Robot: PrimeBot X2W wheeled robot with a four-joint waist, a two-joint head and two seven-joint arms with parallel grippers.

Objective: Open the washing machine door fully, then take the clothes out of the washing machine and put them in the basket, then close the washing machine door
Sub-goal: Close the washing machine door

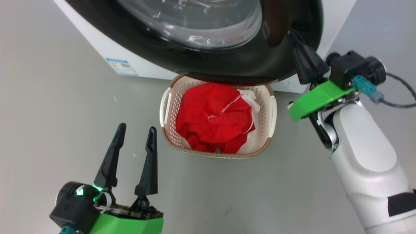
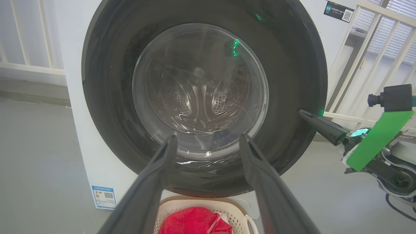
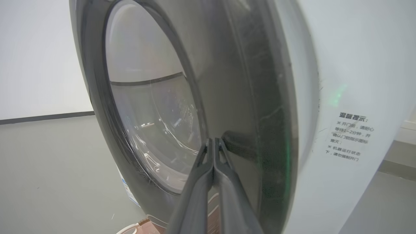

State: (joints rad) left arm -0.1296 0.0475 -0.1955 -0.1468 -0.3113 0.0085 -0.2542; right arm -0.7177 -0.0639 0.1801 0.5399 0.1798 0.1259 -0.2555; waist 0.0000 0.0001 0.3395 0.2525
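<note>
The washing machine door [image 1: 227, 58], with its black rim [image 2: 107, 97] and clear glass, stands ajar at the front of the white washing machine [image 2: 78, 146]; the steel drum shows through the glass. My right gripper [image 1: 290, 32] is shut, with its tips [image 3: 213, 140] touching the rim's right side [image 3: 247, 97]. Below the door, the cream basket [image 1: 169, 97] stands on the floor. The red clothes [image 1: 211, 120] fill it, with a white piece [image 1: 252, 97] at the far right. My left gripper [image 1: 136, 128] hovers open and empty to the left of the basket, pointing at the door [image 2: 208, 136].
A blue-white label [image 1: 122, 66] sits low on the machine's front and a printed notice [image 3: 352, 136] on its right part. A white railing [image 2: 367, 65] stands to the right of the machine. Grey floor [image 1: 48, 113] spreads around the basket. A cable [image 1: 399, 97] trails from my right wrist.
</note>
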